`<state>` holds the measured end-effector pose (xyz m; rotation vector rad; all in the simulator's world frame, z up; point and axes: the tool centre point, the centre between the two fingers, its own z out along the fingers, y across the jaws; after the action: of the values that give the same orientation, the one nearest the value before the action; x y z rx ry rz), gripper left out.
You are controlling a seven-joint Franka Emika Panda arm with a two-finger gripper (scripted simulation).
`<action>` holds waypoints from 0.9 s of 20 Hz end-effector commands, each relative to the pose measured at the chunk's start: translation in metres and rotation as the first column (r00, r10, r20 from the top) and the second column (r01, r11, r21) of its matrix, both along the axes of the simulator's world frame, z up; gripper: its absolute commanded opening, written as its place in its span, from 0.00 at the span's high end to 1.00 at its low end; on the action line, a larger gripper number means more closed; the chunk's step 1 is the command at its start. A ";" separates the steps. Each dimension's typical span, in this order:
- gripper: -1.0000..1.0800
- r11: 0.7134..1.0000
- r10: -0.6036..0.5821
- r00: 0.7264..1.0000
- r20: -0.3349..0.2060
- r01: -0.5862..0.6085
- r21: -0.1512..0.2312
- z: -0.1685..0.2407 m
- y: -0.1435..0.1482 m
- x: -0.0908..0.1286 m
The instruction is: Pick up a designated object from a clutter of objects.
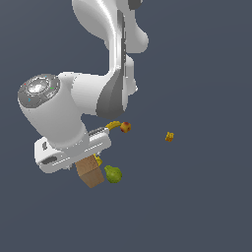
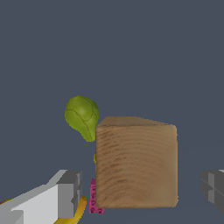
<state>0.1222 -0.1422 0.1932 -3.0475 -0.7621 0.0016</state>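
Two gray fingertips [image 2: 70,192] stood wide apart in the wrist view, one on each side of the brown wood-grained block [image 2: 136,162], and neither touched it: a plain gap of dark floor showed between each pad and the block's sides, so the gripper [image 2: 142,192] was spread open and held nothing. The block rested on the dark floor [image 1: 206,197], its grain running across the face toward the camera. In the exterior view the same block [image 1: 90,172] sat right below the white hand of the arm [image 1: 74,147], partly covered by it. The green pear [image 1: 113,174] lay just beside the block on the exterior view's right; whether the two touched could not be told, though in the wrist view the pear [image 2: 82,116] overlapped the block's far corner. A small magenta piece [image 2: 93,199] lay against the block's lower edge near one finger, and the curved end of the yellow banana [image 2: 76,214] showed beneath that finger. In the exterior view the banana [image 1: 112,126] peeked out behind the arm, with the red-yellow fruit [image 1: 126,127] just beside it. A tiny orange piece [image 1: 169,137] lay well apart from the rest, toward the exterior view's right.
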 end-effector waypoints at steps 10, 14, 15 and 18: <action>0.04 1.000 0.002 1.000 0.001 -0.002 0.000 -0.030 0.000 -0.001; 0.04 1.000 0.003 1.000 0.001 -0.003 0.000 -0.046 0.000 -0.001; 0.04 1.000 0.003 1.000 0.001 -0.003 0.000 -0.049 0.000 -0.001; 0.04 1.000 0.003 1.000 0.001 -0.003 0.000 -0.051 -0.001 0.000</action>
<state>0.1216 -0.1427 0.1431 -3.0458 -0.7671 0.0026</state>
